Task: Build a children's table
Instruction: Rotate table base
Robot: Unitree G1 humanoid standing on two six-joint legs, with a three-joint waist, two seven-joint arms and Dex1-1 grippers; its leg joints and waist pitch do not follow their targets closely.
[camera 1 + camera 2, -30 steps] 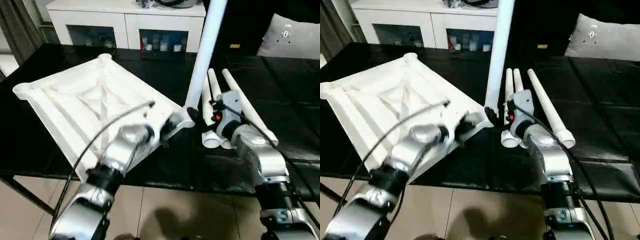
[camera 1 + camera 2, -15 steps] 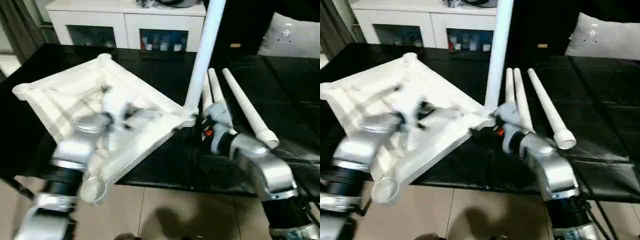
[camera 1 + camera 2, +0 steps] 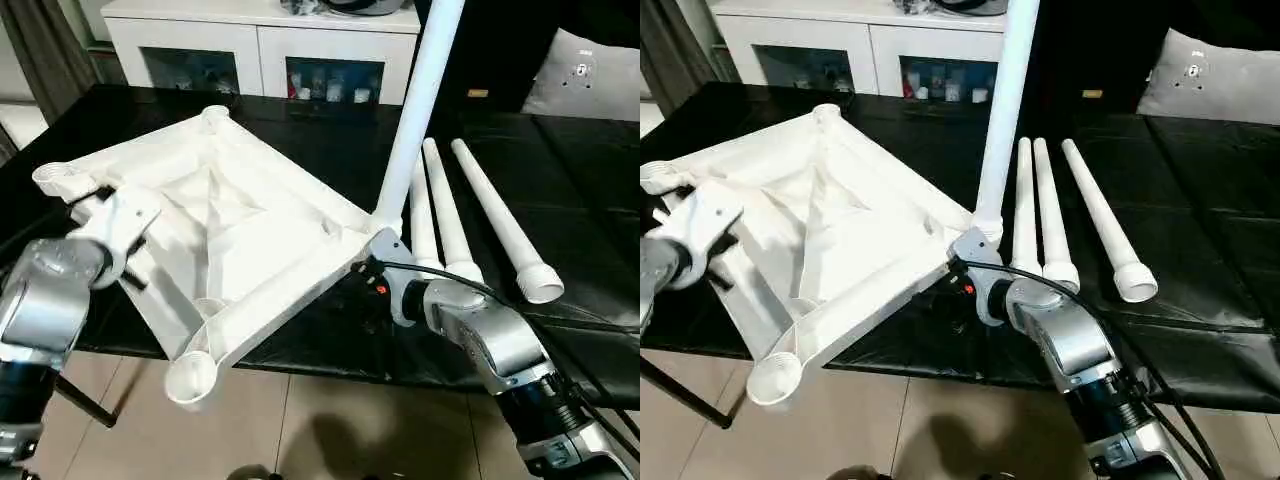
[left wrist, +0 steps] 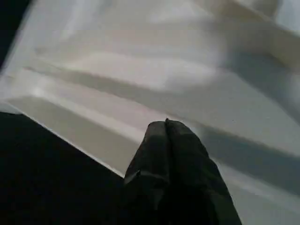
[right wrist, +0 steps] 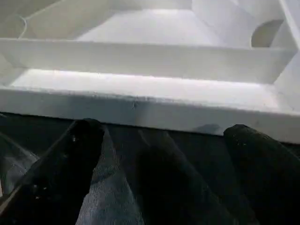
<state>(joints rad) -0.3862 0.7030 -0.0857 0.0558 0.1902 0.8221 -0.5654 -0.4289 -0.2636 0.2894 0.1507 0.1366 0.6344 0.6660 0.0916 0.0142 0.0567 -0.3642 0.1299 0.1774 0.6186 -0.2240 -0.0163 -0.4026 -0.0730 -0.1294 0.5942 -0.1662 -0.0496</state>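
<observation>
We see the white table top (image 3: 230,235) lying upside down on the black worktable (image 3: 580,200), with its ribs facing up. It lies toward the worktable's left side, and its near corner socket (image 3: 192,378) pokes out past the worktable's front edge, over the tiled floor (image 3: 330,430). 1 leg (image 3: 418,110) already stands up in the right corner socket (image 3: 383,240) of the top, leaning a little. The other 3 legs (image 3: 460,215) lie side by side on the worktable just to the right of that corner, with their wide ends pointing at the front edge.

Our left gripper (image 4: 165,129) is squeezed tight — its 2 black fingers press together with nothing between them. It is over the left part of the table top, near the left corner socket (image 3: 58,178), and we cannot tell if the tips touch the plastic.

Our right gripper (image 5: 159,136) is spread wide and holds nothing. Its fingers (image 5: 82,140) point at the outer wall of the table top's edge, close to the corner with the standing leg, and no black worktable shows between the fingertips and the wall — so we cannot tell if they touch it.

A white cabinet (image 3: 260,45) stands behind the worktable's far edge
</observation>
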